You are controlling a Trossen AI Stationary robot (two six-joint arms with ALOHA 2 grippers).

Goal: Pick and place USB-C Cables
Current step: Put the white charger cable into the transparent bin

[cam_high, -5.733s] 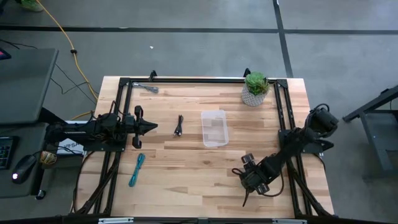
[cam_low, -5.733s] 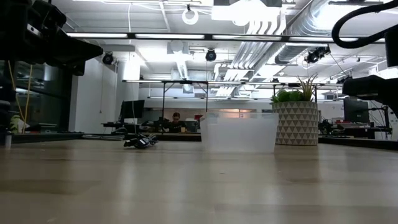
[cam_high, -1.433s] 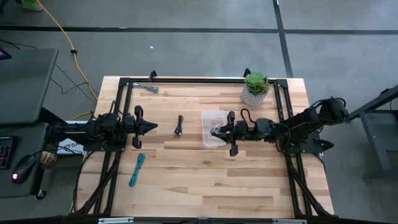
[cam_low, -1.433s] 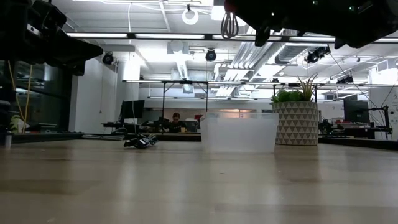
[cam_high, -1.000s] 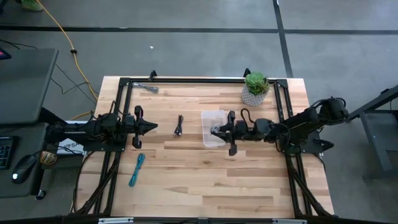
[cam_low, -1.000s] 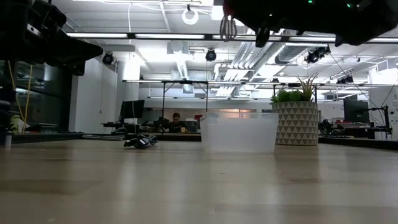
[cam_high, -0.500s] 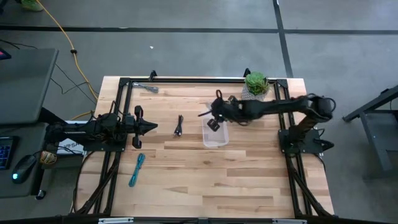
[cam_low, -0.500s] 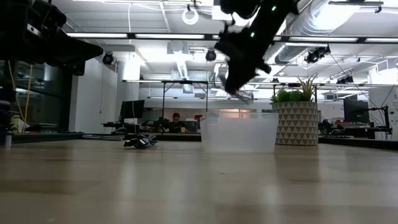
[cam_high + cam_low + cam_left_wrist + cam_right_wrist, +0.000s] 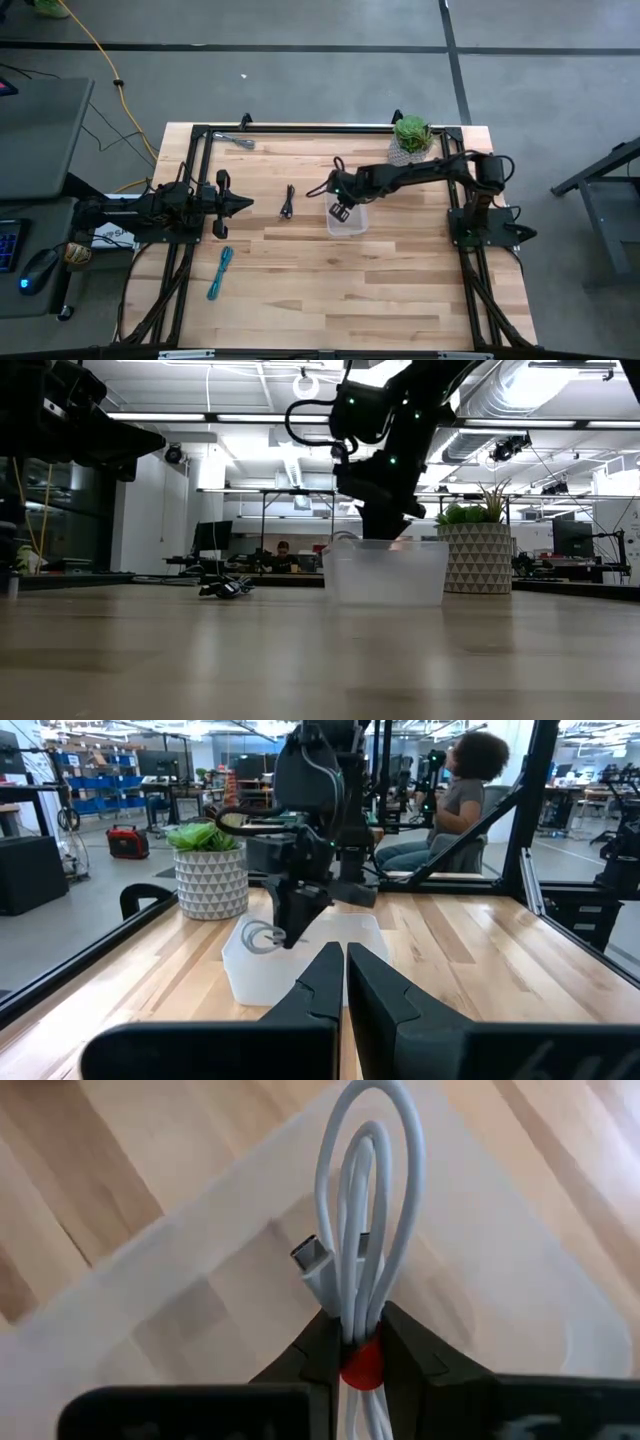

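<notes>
My right gripper (image 9: pixel 340 209) reaches out over the clear plastic tub (image 9: pixel 356 226), tipped down, and is shut on the red-and-white cable (image 9: pixel 366 1200). The low view shows its fingers (image 9: pixel 384 530) at the tub's rim. My left gripper (image 9: pixel 243 203) is shut and empty at the table's left side. The black cable (image 9: pixel 288 203) lies on the table between it and the tub. The teal-blue cable (image 9: pixel 220 272) lies near the front left. The silvery grey cable (image 9: pixel 240 141) lies at the far left edge. My right gripper pinches the white cable bundle between its two fingers at the red tie (image 9: pixel 360 1367). The fingers point down, slanting toward the table's left. The white loops and plug ends (image 9: pixel 312 1262) stick out past the fingertips over the tub's inside (image 9: pixel 470 1280). Whether they touch the bottom I cannot tell.
A potted plant (image 9: pixel 411 140) in a patterned white pot stands at the far right, close behind the right arm. Black frame rails (image 9: pixel 300 128) run along the table's far, left and right sides. Bare wood (image 9: pixel 330 290) lies toward the near edge.
My right gripper, which was low at the table's near right, has swung toward the far edge, tipped its fingers down and come to the tub's rim. It has picked up the red-and-white cable, whose loops now point down into the tub.
</notes>
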